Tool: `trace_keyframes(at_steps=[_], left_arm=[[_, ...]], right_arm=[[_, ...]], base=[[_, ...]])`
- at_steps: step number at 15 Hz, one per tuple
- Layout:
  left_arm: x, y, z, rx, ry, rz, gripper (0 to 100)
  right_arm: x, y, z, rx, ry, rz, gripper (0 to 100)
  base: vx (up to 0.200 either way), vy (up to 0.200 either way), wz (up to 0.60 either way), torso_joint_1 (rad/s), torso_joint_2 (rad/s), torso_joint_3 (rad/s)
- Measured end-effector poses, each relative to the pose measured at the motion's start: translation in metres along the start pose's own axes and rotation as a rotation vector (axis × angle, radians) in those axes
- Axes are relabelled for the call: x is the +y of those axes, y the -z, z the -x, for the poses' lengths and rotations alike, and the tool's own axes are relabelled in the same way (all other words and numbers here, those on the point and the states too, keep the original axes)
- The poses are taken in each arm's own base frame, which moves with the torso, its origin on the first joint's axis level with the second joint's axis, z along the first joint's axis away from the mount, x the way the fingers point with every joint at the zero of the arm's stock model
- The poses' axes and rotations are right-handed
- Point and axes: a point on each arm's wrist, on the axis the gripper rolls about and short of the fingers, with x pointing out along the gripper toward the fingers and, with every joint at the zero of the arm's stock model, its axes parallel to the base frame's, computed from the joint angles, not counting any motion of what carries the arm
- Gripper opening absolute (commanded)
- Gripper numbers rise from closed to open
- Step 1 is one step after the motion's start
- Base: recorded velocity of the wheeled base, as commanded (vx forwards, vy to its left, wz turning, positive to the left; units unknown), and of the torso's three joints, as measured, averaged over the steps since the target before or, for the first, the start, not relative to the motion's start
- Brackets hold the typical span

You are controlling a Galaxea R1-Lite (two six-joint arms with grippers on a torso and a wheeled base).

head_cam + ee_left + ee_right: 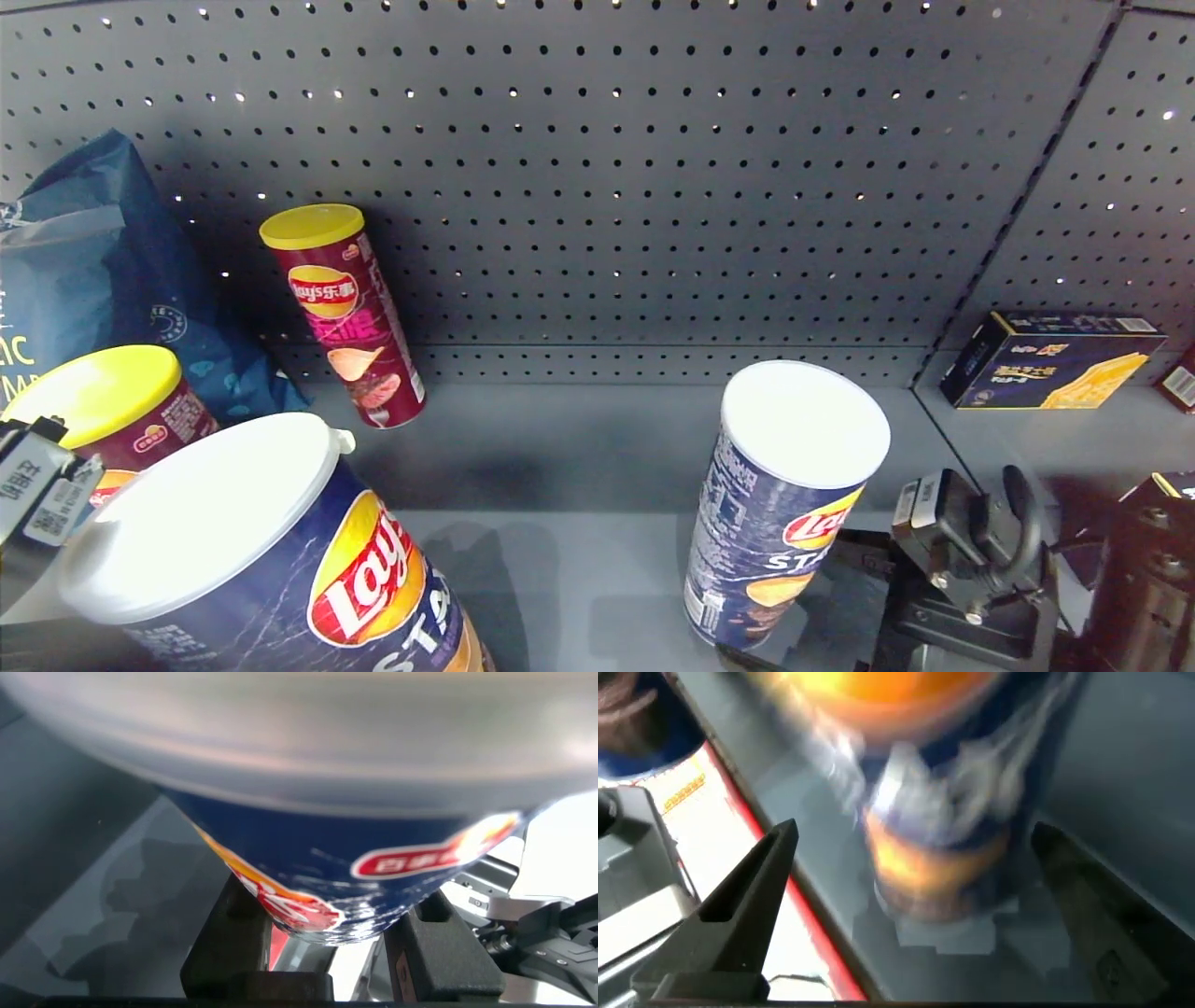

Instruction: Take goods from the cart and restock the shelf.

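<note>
Though seemingly done shelving one blue can [784, 504], right end effector [913, 840] released, yet to place second can [261, 560] clenched in left end effector [332, 910].

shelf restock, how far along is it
Done: two yellow-lidded red cans and one blue can stand on the shelf; the right gripper sits open around that blue can. In hand: the left gripper is shut on a second blue can, not yet set down. Left: placing it; how much more stock waits I cannot tell.
</note>
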Motion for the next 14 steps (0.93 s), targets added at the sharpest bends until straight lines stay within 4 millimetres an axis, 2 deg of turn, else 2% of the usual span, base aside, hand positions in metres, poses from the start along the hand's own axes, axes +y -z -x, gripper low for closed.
trace_keyframes(at_steps=[3, 6, 11, 14], left_arm=[[0.0, 0.0, 0.0, 0.0, -0.001, 0.0, 0], [0.0, 0.001, -0.001, 0.006, 0.001, 0.003, 0], [0.0, 0.003, -0.001, 0.01, 0.001, 0.006, 0], [0.001, 0.005, -0.002, 0.015, 0.0, 0.01, 0]], right_arm=[[-0.008, 0.009, 0.019, 0.004, 0.045, 0.003, 100], [-0.012, 0.008, 0.026, -0.015, 0.063, 0.0, 100], [-0.009, -0.002, 0.016, -0.04, 0.039, 0.013, 100], [-0.004, -0.001, 0.012, -0.03, -0.013, 0.046, 100]], base=[[0.0, 0.0, 0.0, 0.0, 0.0, 0.0], [0.0, 0.0, 0.0, 0.0, 0.0, 0.0], [0.0, 0.0, 0.0, 0.0, 0.0, 0.0], [0.0, 0.0, 0.0, 0.0, 0.0, 0.0]])
